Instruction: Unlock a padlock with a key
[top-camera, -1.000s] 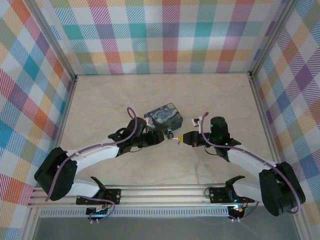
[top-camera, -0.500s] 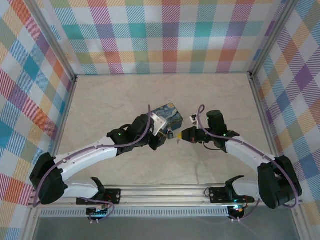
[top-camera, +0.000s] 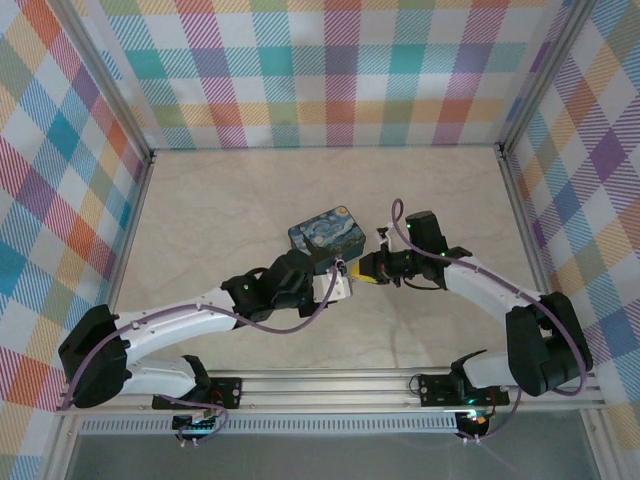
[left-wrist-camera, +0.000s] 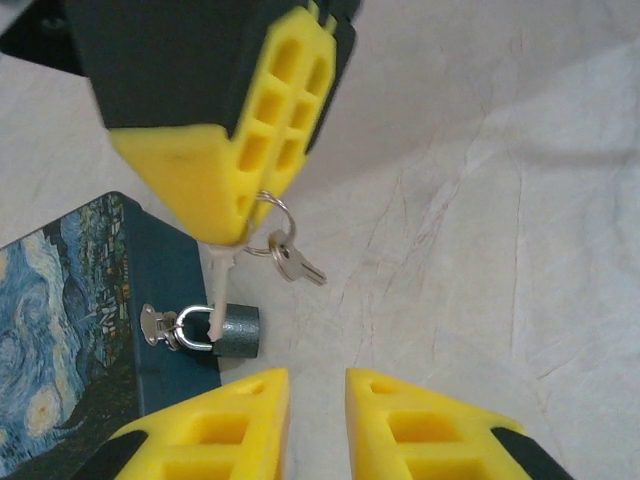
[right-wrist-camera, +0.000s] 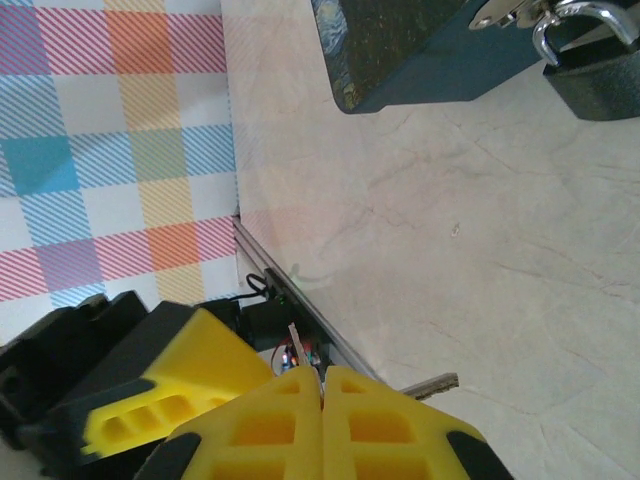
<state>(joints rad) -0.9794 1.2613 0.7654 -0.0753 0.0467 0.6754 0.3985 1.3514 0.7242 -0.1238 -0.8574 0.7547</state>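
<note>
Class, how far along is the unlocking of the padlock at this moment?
Done: the right fingers are shut on the key. In hand: key poised near the padlock, left fingers open close by. Left: insert and turn; the shackle is closed through the tin clasp.

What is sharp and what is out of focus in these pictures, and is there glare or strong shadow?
Left wrist view: the padlock and the tin are sharp; the right gripper, near the lens, is soft, and the key in it looks washed out. Right wrist view: its own fingertips are blurred; the padlock's shackle glints. Top external view: even light, faint shadows.
</note>
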